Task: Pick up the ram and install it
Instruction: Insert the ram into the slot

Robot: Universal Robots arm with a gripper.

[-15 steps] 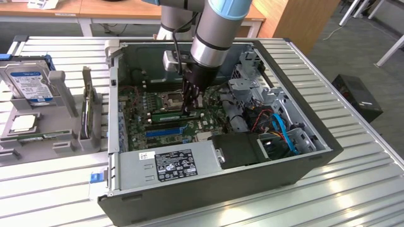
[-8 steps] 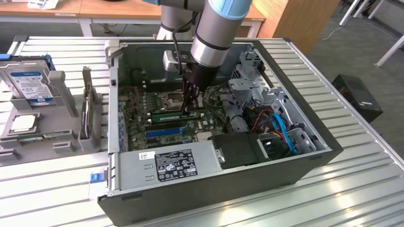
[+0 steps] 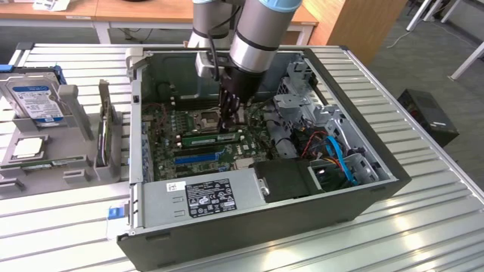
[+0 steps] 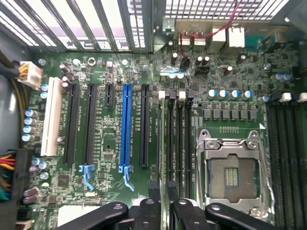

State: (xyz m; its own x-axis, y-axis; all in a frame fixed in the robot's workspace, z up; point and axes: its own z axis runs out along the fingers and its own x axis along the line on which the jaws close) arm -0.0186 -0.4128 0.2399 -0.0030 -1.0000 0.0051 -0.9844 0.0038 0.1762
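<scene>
Gripper narrow, fingers closed on the ram. The ram stands on edge directly beneath the gripper, on the motherboard. Processor socket just beside the fingers. Contact point hidden behind fingers; how deep the ram sits is unclear.

You're working in a robotics lab or hardware workshop. A robot arm reaches into an open computer case lying on a ribbed metal table, its motherboard laid bare. At nine o'clock in the exterior view, a grey fixture racks a hard drive and loose boards. Wooden desks stand at twelve o'clock, with grey carpet at two o'clock.
</scene>
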